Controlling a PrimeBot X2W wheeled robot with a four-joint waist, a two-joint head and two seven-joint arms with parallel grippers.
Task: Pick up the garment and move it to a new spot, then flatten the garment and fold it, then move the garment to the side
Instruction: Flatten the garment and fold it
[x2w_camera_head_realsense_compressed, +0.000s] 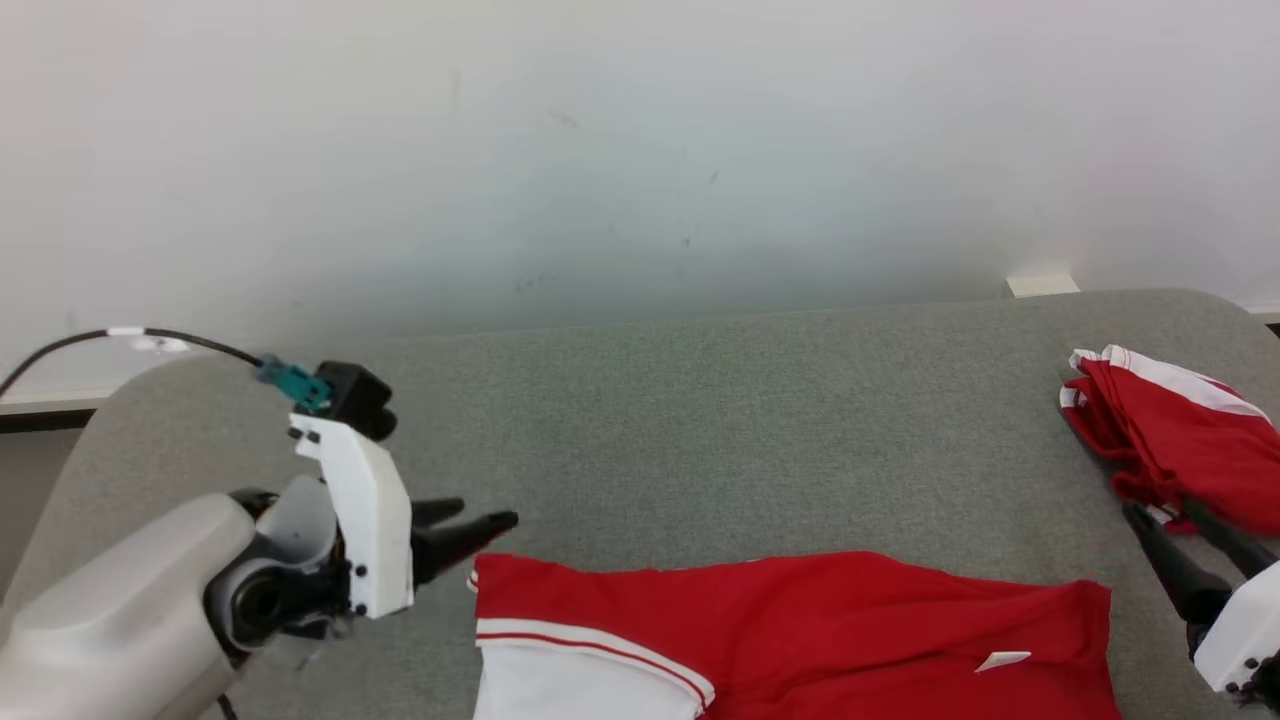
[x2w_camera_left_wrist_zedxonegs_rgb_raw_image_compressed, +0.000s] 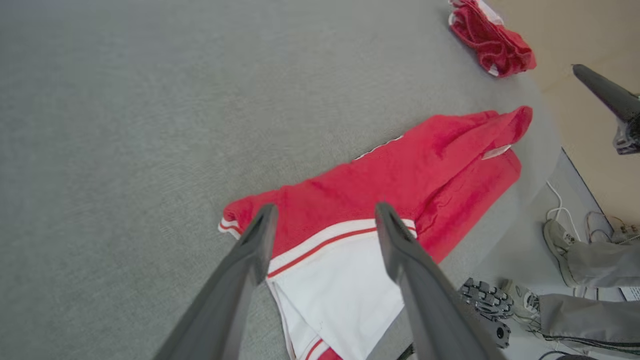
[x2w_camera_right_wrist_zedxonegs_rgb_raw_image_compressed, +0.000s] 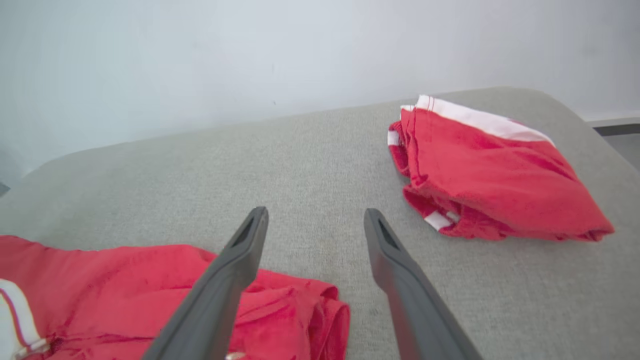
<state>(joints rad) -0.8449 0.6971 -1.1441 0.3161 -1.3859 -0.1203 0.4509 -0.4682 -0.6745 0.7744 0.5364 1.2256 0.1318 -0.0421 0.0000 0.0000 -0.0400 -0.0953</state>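
Garment (x2w_camera_head_realsense_compressed: 800, 620) laid at near edge of worktop (x2w_camera_head_realsense_compressed: 700, 420), right end bunched. Left claw (x2w_camera_left_wrist_zedxonegs_rgb_raw_image_compressed: 326, 210) held open by striped end, right claw (x2w_camera_right_wrist_zedxonegs_rgb_raw_image_compressed: 315, 213) open above bunched end; nothing gripped. Flattening judged next: end corners to be pinched low, pulled apart evenly. Folded red pile (x2w_camera_head_realsense_compressed: 1190, 430) at far right to be avoided.

The left gripper (x2w_camera_head_realsense_compressed: 472, 518) sat at eight o'clock in the head view, its fingers spread apart and pointing toward three o'clock from a pale forearm (x2w_camera_head_realsense_compressed: 110, 590). The right gripper (x2w_camera_head_realsense_compressed: 1160, 522) stood at four o'clock, fingers parted and empty, aimed toward eleven o'clock.
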